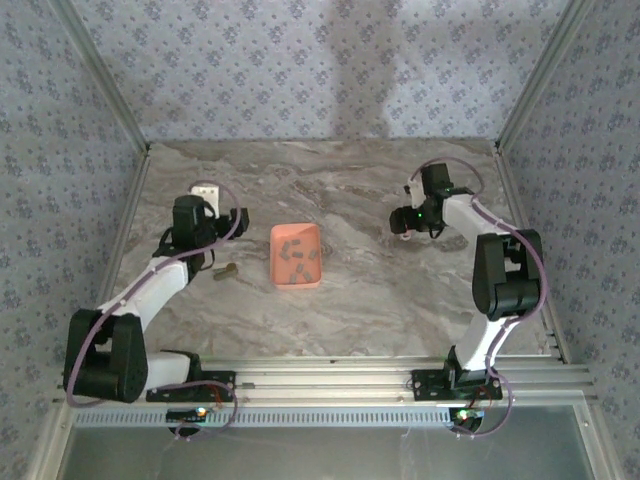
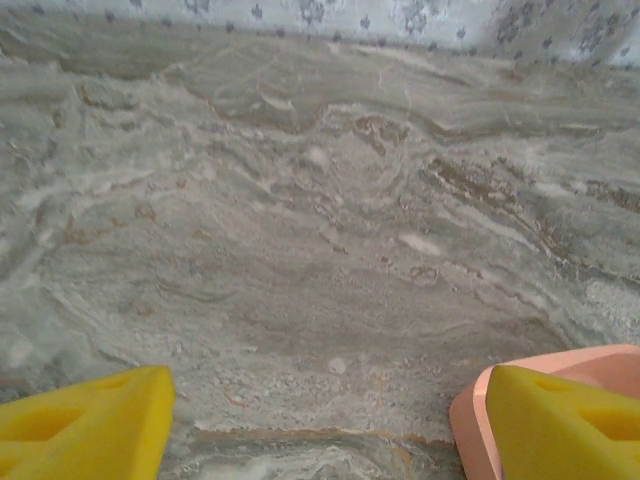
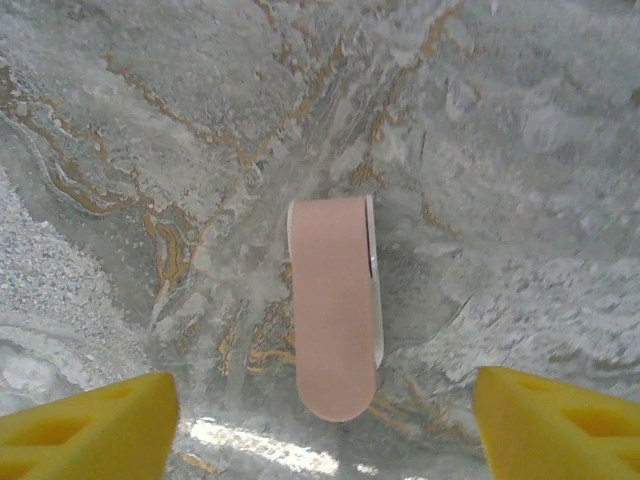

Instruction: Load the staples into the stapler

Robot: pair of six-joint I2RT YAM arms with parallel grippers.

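Right wrist view: right gripper (image 3: 320,425) spread wide, gripping nothing.
Stapler (image 3: 333,305): lying just ahead, between its fingers, untouched.
Left gripper (image 2: 330,430): spread, empty.
Tray (image 2: 560,362): just beyond its right finger.
Staples (image 1: 297,255): inside tray.

No text, label, brand, number or sign that I can read, from above or from either of my wrists. Noted: stapler (image 3: 335,305) top is plain pale pink, unmarked. Salmon tray (image 1: 297,284) shows no lettering I can make out. Wall covering (image 1: 300,60) carries a repeating small floral motif, no characters.
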